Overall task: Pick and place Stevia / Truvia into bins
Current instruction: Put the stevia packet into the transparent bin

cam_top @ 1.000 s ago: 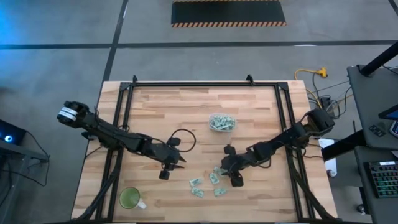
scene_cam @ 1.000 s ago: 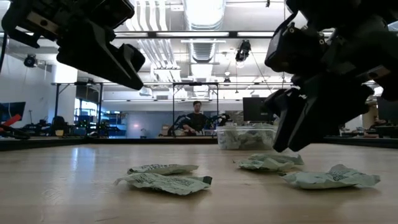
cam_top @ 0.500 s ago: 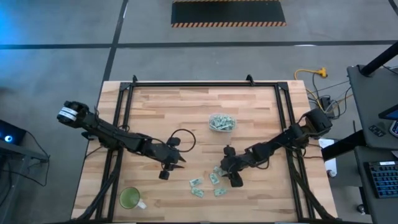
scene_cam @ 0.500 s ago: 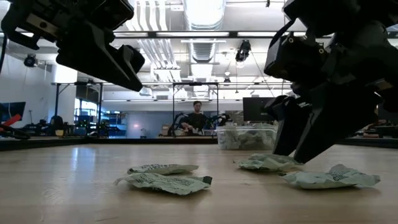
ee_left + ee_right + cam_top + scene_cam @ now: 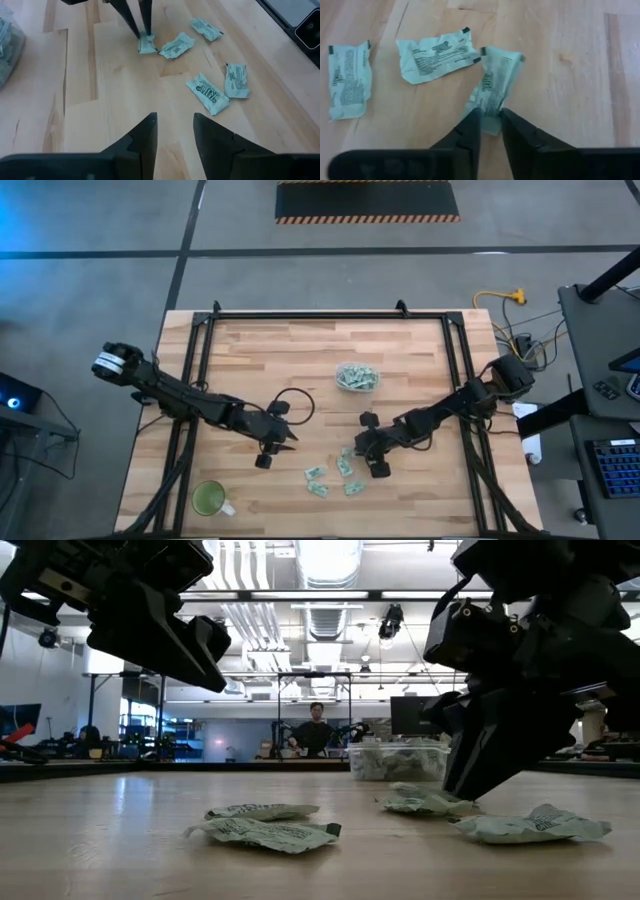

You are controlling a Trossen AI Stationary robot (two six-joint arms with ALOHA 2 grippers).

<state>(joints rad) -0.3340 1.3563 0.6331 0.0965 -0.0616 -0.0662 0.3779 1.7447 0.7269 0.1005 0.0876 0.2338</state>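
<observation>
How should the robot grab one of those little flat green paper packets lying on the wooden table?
Probably from straight above, pinching a short end. Each small flat pale green paper sachet lies flat on the wooden table, so only a thin edge lifts. The right gripper does this: fingers closed on the crumpled end of one sachet. The left gripper hovers open nearby.

A pale wood-plank worktop [image 5: 250, 350] in a black frame. On it, near the front and right of centre, lie several loose green-and-white sachets [image 5: 317, 480]. A clear tub [image 5: 357, 377] holding sachets stands farther back. A green cup [image 5: 209, 499] sits at the front left.
</observation>
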